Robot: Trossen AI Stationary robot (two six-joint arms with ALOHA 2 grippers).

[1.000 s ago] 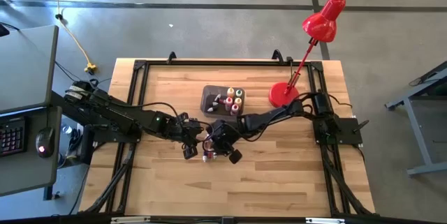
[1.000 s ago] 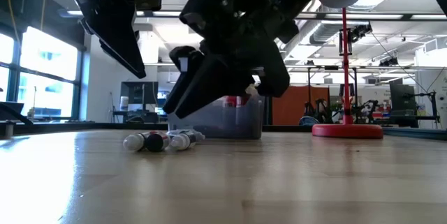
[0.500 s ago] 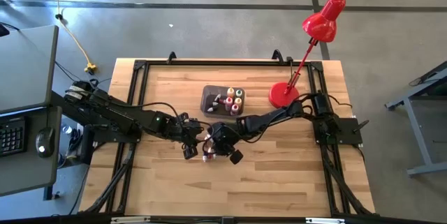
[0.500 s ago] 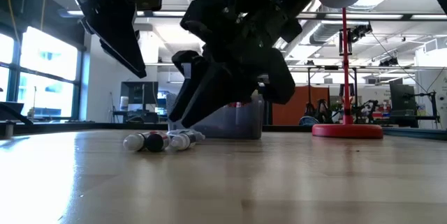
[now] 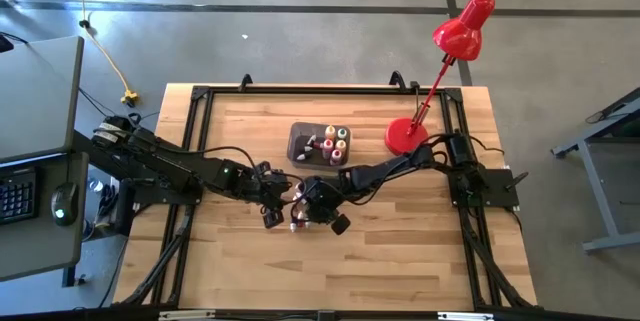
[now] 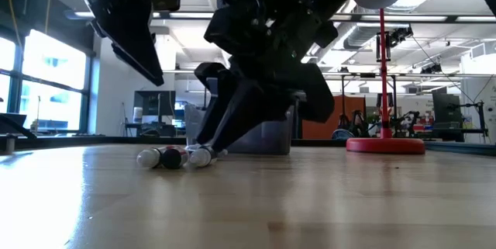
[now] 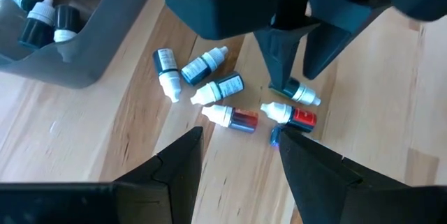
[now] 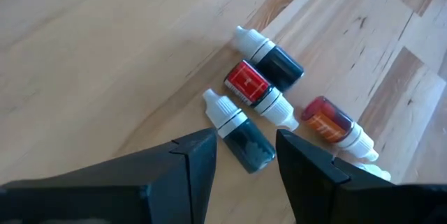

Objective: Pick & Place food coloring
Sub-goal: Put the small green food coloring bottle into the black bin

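Note:
Several small food coloring bottles lie on their sides on the wooden table, just on the near side of the dark grey bin, which holds more bottles. My right gripper is open and tipped down over the loose bottles. Its fingers stand on either side of a dark green bottle with a white cap, beside a red one. The fingertips reach down to the table among the bottles. My left gripper hangs open above the group, to its left, with nothing between its fingers.
A red desk lamp stands with its base at the table's far right. The bin's wall is close behind the loose bottles. Both arms crowd the table's middle; bare wood lies toward the near edge.
My right gripper has tipped further down, and its fingertips have sunk toward the loose bottles until they are at table height. The bottles have stayed where they were.

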